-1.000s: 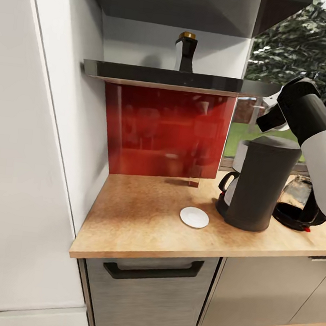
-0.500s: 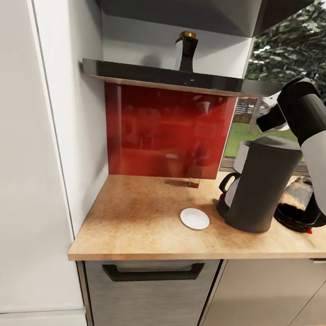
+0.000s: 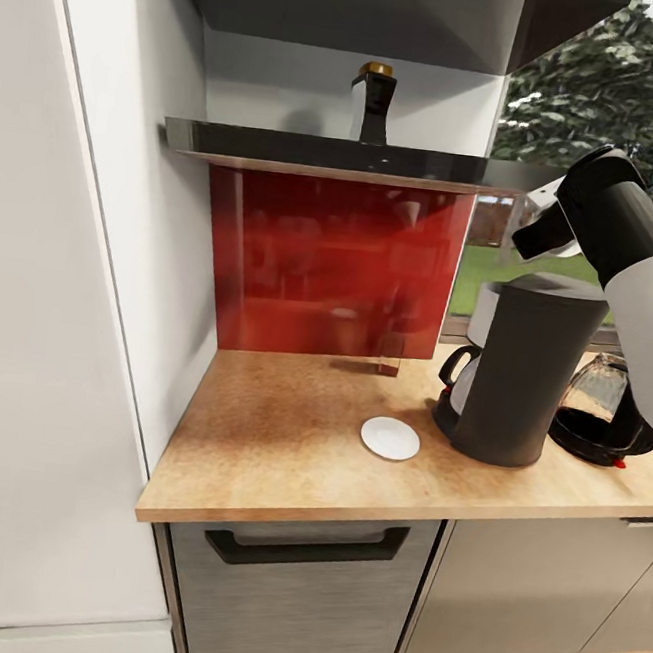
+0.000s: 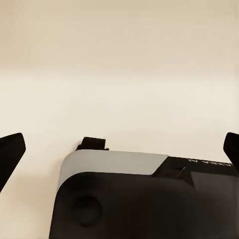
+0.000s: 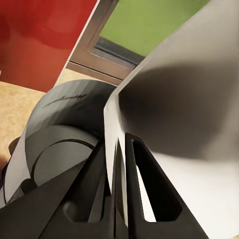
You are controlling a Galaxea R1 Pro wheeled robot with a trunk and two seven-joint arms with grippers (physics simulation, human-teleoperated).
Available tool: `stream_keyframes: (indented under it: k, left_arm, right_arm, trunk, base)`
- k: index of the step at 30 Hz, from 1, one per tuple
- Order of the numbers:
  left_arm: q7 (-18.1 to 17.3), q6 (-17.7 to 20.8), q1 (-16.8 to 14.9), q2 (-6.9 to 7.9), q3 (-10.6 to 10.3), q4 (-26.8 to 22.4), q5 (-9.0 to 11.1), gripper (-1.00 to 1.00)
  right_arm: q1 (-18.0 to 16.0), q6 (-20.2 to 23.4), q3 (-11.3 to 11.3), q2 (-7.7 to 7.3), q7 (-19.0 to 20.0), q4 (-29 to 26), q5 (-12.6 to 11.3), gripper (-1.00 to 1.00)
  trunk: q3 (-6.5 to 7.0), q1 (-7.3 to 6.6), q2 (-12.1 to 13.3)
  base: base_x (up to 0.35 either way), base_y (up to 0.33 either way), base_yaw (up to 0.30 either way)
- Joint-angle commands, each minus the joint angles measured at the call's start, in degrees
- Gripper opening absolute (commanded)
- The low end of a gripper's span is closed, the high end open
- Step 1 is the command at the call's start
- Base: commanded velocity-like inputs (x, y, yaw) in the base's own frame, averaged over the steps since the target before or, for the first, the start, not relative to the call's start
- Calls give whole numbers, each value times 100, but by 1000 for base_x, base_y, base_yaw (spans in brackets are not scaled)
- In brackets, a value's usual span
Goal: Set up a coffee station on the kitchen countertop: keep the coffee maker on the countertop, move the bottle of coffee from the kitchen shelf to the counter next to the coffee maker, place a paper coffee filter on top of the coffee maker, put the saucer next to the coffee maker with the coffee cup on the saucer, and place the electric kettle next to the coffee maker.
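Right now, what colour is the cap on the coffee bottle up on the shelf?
Gold, on a dark bottle of coffee; the head view shows it best.

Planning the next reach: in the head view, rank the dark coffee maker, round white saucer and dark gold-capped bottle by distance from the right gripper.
1. Dark coffee maker, directly below the right gripper.
2. Dark gold-capped bottle, on the shelf to its left.
3. Round white saucer, low on the counter.

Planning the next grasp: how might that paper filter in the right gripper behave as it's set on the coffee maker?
The paper coffee filter, pinched in the right gripper, is a thin sheet, so probably very light and floppy. Held at one edge only, it may sag or swing. Released over the coffee maker, it could drift or slide off rather than settle.
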Motion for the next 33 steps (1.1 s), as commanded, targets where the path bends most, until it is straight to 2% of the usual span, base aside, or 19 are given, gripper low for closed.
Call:
stream_keyframes:
  k: [1,13,19,20,22,32,33]
  left_arm:
    - [6,-6,2,-4,15,-9,6,100]
    - [6,-23,2,-8,4,-9,6,100]
    - [8,-85,2,-26,-20,-9,6,100]
    - [8,-86,2,-26,-21,-9,6,100]
    - [7,-89,2,-27,-22,-9,6,100]
    - [8,-91,2,-27,-23,-9,6,100]
    - [-25,-91,13,-61,-10,21,23,100]
  right_arm:
    - [-5,14,33,-6,48,-8,39,-100]
    - [-4,17,37,9,43,-13,13,-100]
    - [-9,22,37,48,301,-28,-123,-100]
    - [-9,22,36,50,801,-28,-241,-100]
    - [-9,23,34,50,915,-28,-253,-100]
    - [-9,29,45,56,1014,-28,-260,-100]
    - [-42,54,78,89,992,-61,-213,-100]
  trunk:
    - [-5,0,-3]
    - [-5,0,-3]
    - [-5,0,-3]
    - [-5,0,-3]
    - [-5,0,-3]
    - [-5,0,-3]
    - [-5,0,-3]
  base:
    - [0,0,0]
    - [0,0,0]
    - [0,0,0]
    - [0,0,0]
    - [0,0,0]
    - [0,0,0]
    - [0,0,0]
